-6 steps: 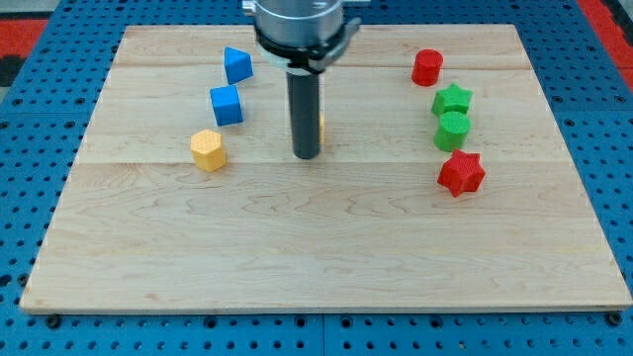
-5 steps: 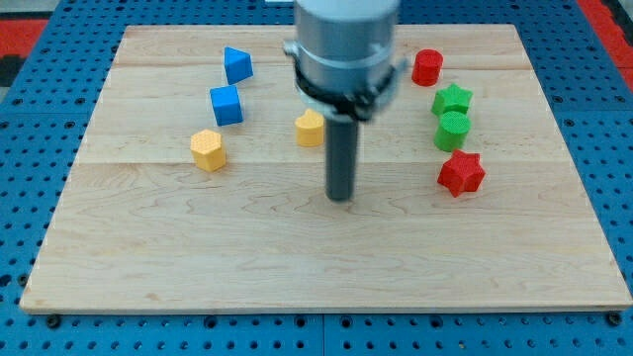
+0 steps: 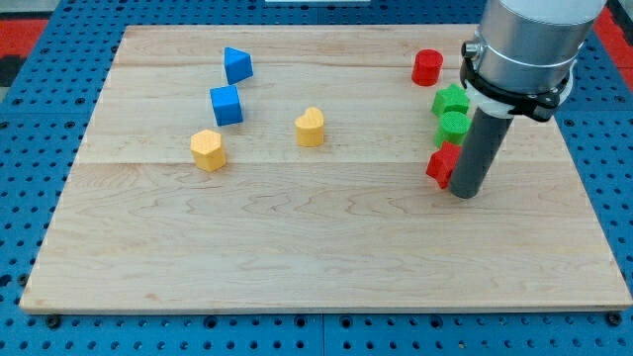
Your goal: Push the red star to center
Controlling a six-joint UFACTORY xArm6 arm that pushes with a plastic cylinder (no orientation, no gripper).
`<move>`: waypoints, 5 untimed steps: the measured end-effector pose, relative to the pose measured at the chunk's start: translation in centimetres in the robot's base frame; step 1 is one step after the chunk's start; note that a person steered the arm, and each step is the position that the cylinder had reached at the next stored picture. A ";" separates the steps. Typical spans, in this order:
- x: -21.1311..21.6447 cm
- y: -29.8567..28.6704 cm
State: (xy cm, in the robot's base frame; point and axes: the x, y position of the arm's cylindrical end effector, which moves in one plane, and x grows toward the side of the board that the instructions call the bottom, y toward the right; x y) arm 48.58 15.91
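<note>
Pushing contact looks set: my tip (image 3: 466, 194), the lower end of the straight dark rod, sits at the right side of the small red plastic star (image 3: 442, 164), touching it or just beside it, and hides its right half. No gripper on this rig, only the rod, so nothing opens or closes. The star lies on the right of the pale wooden bench (image 3: 316, 257), well apart from the centre. It looks light, rigid and free to slide on smooth wood; its points may make it spin if struck off-centre, so I judge the push should go squarely through its right face, leftward.

Just beyond it stand a green round block (image 3: 450, 127), then a green star block (image 3: 450, 100), and a red cylinder (image 3: 427, 66) farthest. Left: yellow hexagon block (image 3: 208, 149), yellow heart block (image 3: 310, 127), two blue blocks (image 3: 226, 104) and (image 3: 236, 64).
</note>
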 end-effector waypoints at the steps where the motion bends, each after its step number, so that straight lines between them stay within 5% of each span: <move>1: -1.2 4.6; 2: -3.9 5.5; 4: -3.4 -7.6; 5: -4.3 -2.4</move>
